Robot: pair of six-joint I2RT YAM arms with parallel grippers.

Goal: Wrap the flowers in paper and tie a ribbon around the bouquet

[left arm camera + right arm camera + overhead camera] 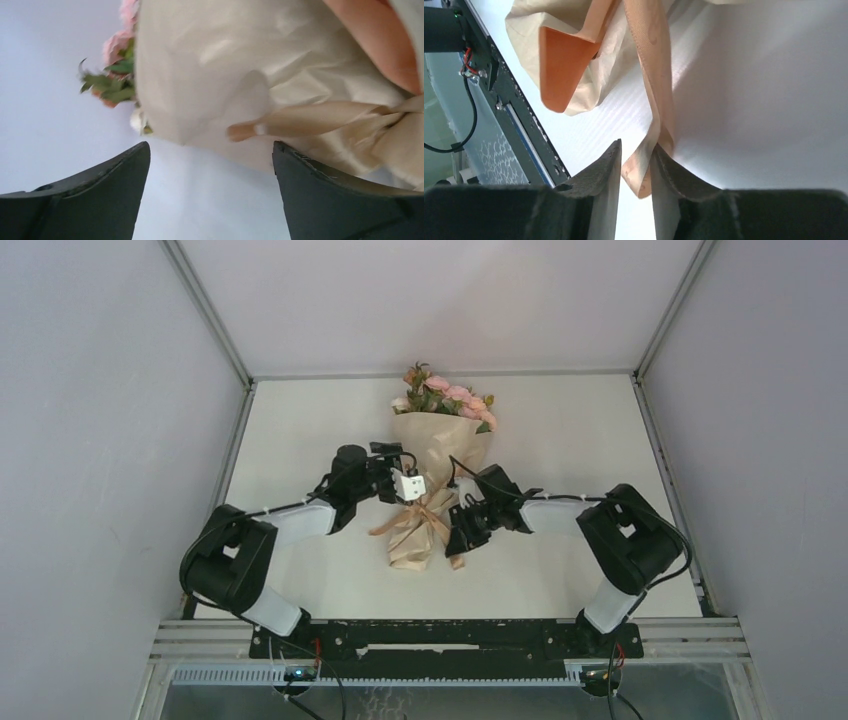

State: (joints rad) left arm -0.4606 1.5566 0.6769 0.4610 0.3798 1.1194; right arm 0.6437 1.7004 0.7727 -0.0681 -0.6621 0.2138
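The flowers (447,396), pink blooms with green leaves, lie at the upper middle of the overhead view with their heads toward the far wall. The paper (437,455) is a crinkled tan cone that narrows toward the lower middle of the frame, then flares into a ruffled skirt. The ribbon (425,512), a flat woven peach band, is tied round the narrow neck with limp loops and tails.

The left hand (405,480) sits just left of the cone, above the neck, on an arm bent in from the lower left. Its wrist view shows its dark fingers (100,190) spread wide with the paper's edge and bare surface between them. The right hand (462,525) reaches in from the right to the neck's right side. Its fingers stand a narrow gap apart, and a ribbon tail's end hangs between them against the right-of-frame pad, unclamped. Nearby, a folded part of the ribbon shows a smooth orange face. The tabletop (300,440) is matte white.
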